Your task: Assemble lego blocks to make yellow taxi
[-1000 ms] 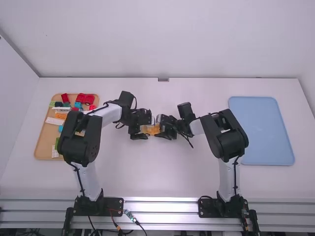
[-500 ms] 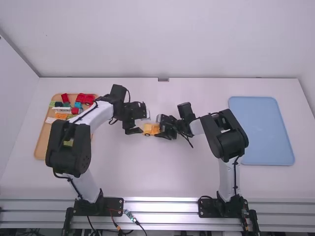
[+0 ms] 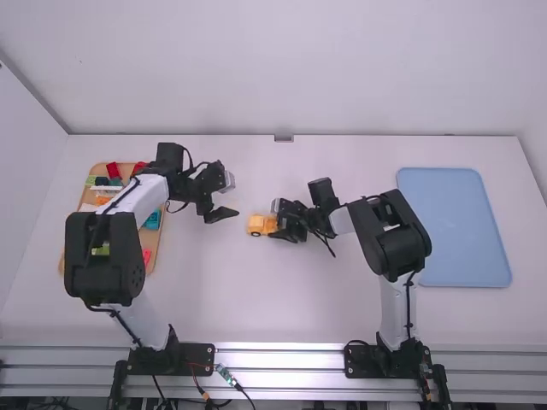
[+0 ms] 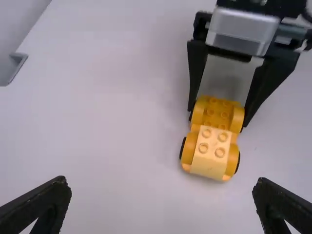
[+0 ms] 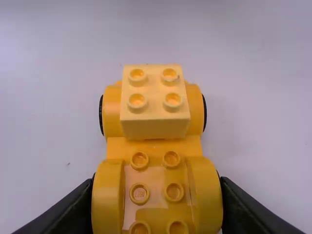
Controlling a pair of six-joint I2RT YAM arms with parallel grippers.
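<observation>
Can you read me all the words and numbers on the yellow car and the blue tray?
None can be read.
Orange-yellow plastic car base with wheels: faint marks on a round stud, too small to read.
Pale-yellow square plastic block on it: no readable words.
Flat light-blue rectangular tray: no writing seen.

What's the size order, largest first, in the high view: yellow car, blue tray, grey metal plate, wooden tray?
1. Blue tray and wooden tray: too close to rank; left arm covers part of the latter.
2. Yellow car.
3. Grey metal plate.
</observation>
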